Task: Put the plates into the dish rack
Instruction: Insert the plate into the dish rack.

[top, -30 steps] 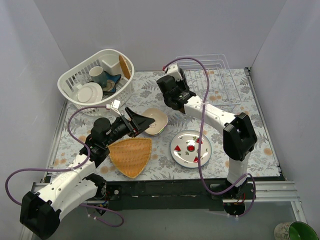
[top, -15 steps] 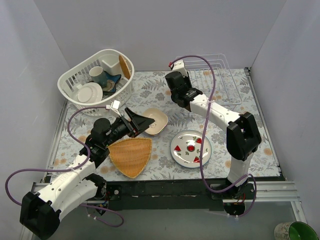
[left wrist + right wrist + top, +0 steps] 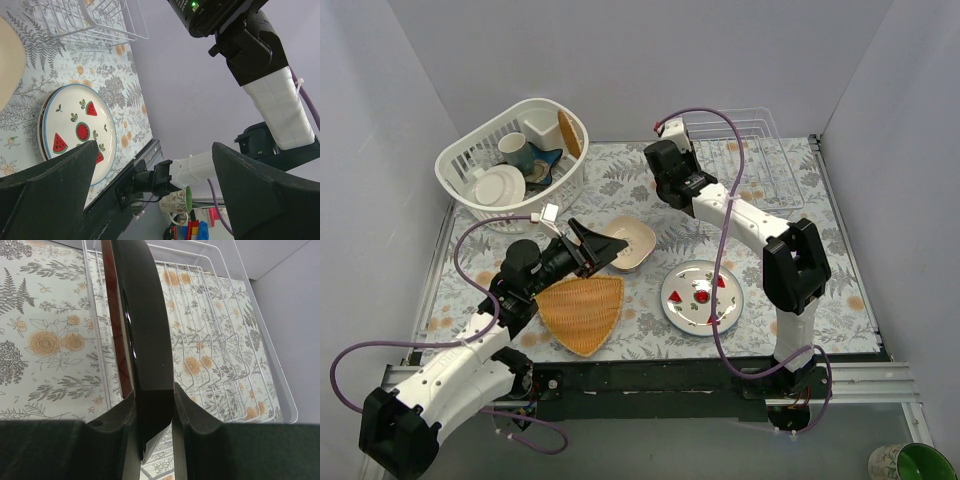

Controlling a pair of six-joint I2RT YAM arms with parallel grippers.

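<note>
The bench point(image 3: 840, 300) is covered by a pale cloth point(image 3: 650, 185) printed with grey ferns and orange roses. A black rail runs along its near edge. Plain grey-lilac walls point(image 3: 650, 60) close it in on the left, far and right sides. Outside the near right corner stands a green mug point(image 3: 910, 465).

The dish rack point(image 3: 760, 150) of thin white wire sits in the far right corner of the bench. The right pincer point(image 3: 150, 410) is closed on a dark red-brown plate point(image 3: 145, 340), one finger on each face. The plate is held upright and edge-on at the rack's left end. Whether it touches the wires cannot be told.

The left pincer point(image 3: 608, 247) is spread wide with nothing between its fingers. It hangs just beside the left side of a cream dish point(image 3: 632, 243) lying mid-bench. Near and right of that dish lies a white plate with red fruit marks point(image 3: 702, 297), flat on top of another plate. An orange woven tray point(image 3: 582, 312) lies near the front, left of the white plate. A white slotted basket point(image 3: 460, 165) holding cups and a small plate stands in the far left corner.
</note>
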